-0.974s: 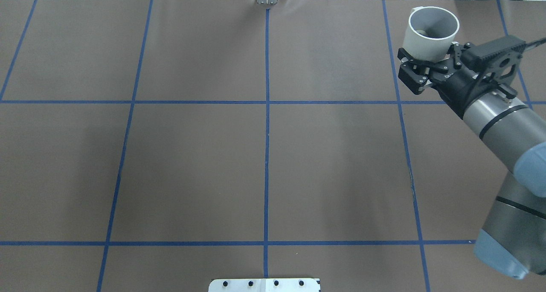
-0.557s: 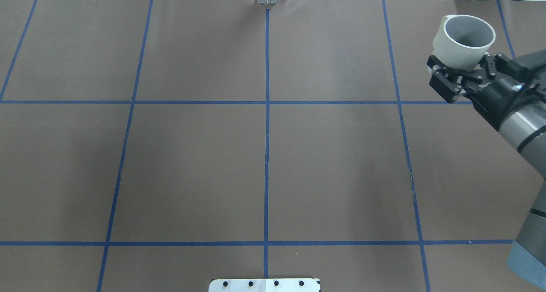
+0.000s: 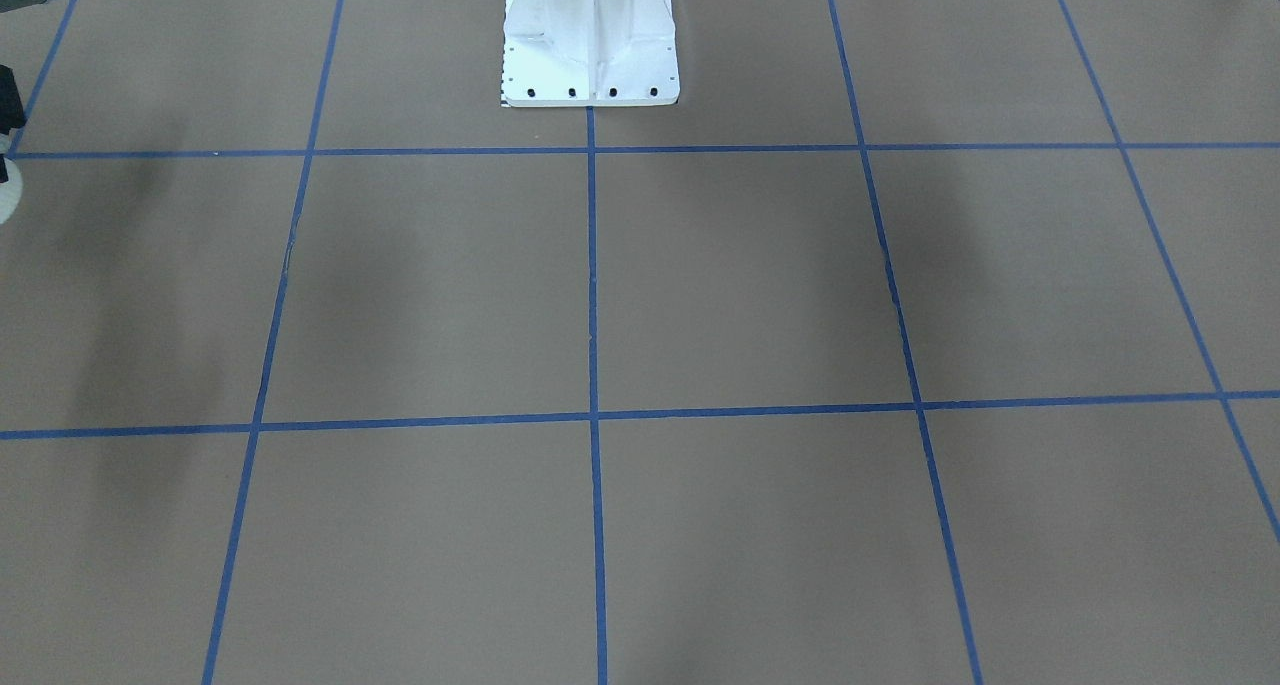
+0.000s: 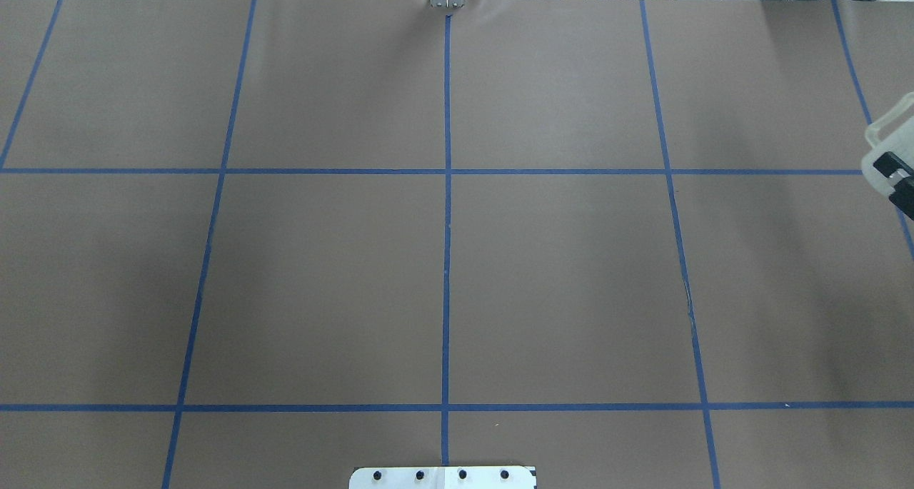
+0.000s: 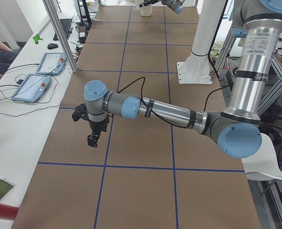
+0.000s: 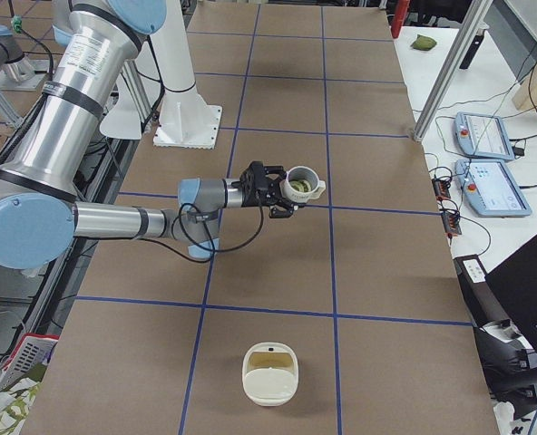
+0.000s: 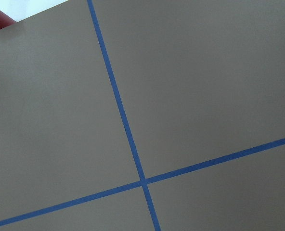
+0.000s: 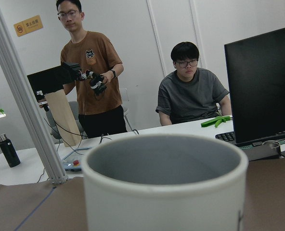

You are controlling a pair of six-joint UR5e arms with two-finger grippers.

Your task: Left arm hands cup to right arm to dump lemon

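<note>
**Swung to the right end, not yet tipped**

Carried the cup (image 4: 870,153) from the far right square of the overhead view, its place a second ago, to that view's very right edge, leaving only a sliver in frame. Gripped around its body in the right gripper (image 6: 278,192), jaws pressed onto it, and held in the air above the table (image 6: 377,272) toward the robot's right end. Kept upright, going by the level rim in the right wrist view (bottom hidden there). Shows a yellow-green patch inside from the right side view, most likely the lemon (image 6: 297,188), so nothing dumped yet. Leaves the hand-over looking done: finds the left gripper (image 5: 92,138) hanging over the table's other end, well apart from the cup, with nothing visible in it. Cannot tell whether its jaws are spread or together. Points, as a guess, toward the white bowl (image 6: 270,373) standing on the table nearer the right end as the place for the tip. Calls next for a wrist roll above that bowl, with some risk of the lemon bouncing off its edge.
</note>
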